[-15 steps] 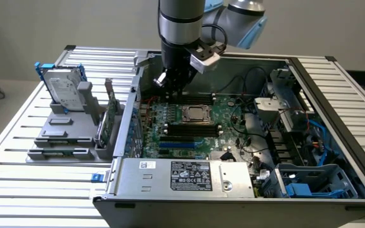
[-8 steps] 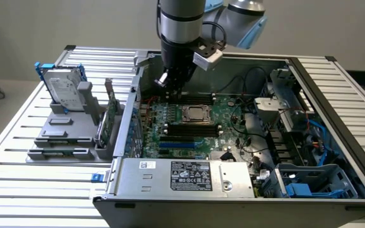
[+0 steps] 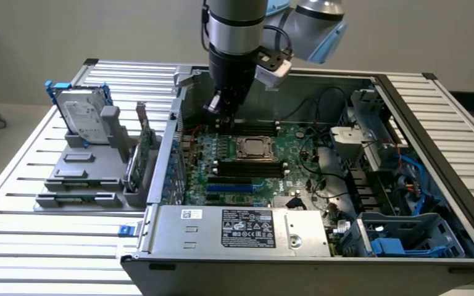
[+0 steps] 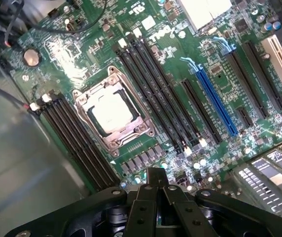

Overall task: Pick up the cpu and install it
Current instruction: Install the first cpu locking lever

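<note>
Wrist view: cpu (image 4: 112,111), pale silvery top, lies inside the metal-framed socket (image 4: 84,96) on the green motherboard (image 4: 215,64), sitting square within the frame and apparently flush. The exterior view agrees: the cpu (image 3: 254,147) is in the socket, near the middle of the motherboard (image 3: 291,154) inside the open computer case (image 3: 434,203).

Judgement on progress: pick-up and placement look done, since the chip is in its seat and nothing is being carried. Whether the socket's retention frame is latched over the chip cannot be told.

Gripper (image 4: 156,180): fingers (image 4: 153,175) drawn together, tips meeting, nothing between them. They touch nothing; in the exterior view the gripper (image 3: 218,106) hangs above the motherboard, to the far side of the socket and clear of the cpu.

Elsewhere: hard drive (image 3: 83,113) stands upright in a grey fixture (image 3: 89,172) on the bench (image 3: 23,234), well apart from the socket, outside the case.
</note>
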